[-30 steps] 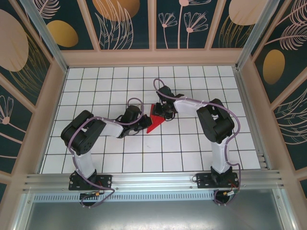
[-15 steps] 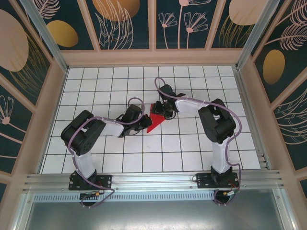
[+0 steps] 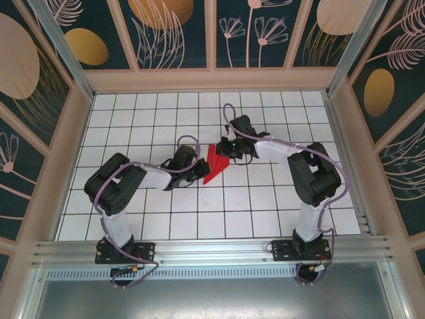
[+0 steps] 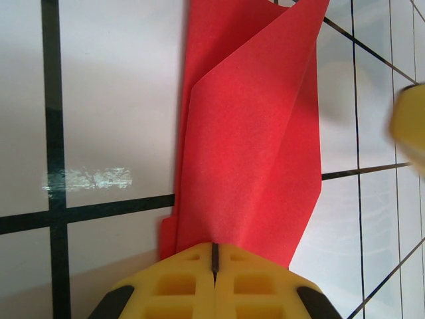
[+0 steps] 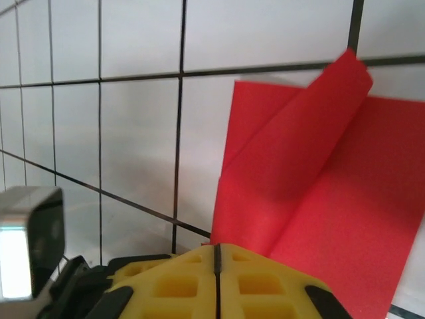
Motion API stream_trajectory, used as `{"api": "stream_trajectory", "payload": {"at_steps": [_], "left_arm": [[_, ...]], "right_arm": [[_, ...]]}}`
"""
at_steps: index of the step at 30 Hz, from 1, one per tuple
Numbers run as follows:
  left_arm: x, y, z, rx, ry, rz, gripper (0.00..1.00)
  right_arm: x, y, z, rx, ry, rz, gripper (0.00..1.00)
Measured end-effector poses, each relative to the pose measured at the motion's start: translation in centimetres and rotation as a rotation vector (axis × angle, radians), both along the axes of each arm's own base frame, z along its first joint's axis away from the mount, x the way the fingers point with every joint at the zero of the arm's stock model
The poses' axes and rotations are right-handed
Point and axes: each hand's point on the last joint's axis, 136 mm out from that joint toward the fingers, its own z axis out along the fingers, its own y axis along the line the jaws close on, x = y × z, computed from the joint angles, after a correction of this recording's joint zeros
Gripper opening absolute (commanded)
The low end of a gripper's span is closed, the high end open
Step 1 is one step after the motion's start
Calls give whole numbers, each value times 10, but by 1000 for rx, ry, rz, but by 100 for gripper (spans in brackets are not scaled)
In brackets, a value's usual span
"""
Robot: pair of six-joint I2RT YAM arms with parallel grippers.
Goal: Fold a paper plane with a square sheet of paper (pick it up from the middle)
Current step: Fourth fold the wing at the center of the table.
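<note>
Left gripper (image 4: 214,247) pinches the creased red paper (image 4: 249,153) jutting ahead of it; right gripper is raised above the paper, empty.

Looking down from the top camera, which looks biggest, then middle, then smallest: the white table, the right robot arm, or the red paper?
1. The white tiled table, biggest.
2. The black-and-white right robot arm, nearer the camera, which may enlarge it.
3. The folded bright red paper, smallest.
</note>
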Motion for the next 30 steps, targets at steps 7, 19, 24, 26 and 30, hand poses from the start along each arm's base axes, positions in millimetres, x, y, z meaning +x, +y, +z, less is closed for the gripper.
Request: {"api": "stream_trajectory", "payload": {"at_steps": [7, 19, 24, 26, 30], "left_arm": [[0, 0, 0, 1, 1, 0, 0], [0, 0, 0, 3, -1, -2, 0], [0, 0, 0, 4, -2, -4, 0], [0, 0, 0, 5, -3, -5, 0], [0, 0, 0, 4, -3, -5, 0]], "right_arm": [[-15, 6, -34, 6, 89, 51, 1], [-18, 9, -44, 17, 103, 80, 1], [-19, 13, -39, 39, 102, 93, 2], [-20, 14, -36, 47, 98, 98, 2], [-20, 15, -35, 51, 96, 101, 2]]}}
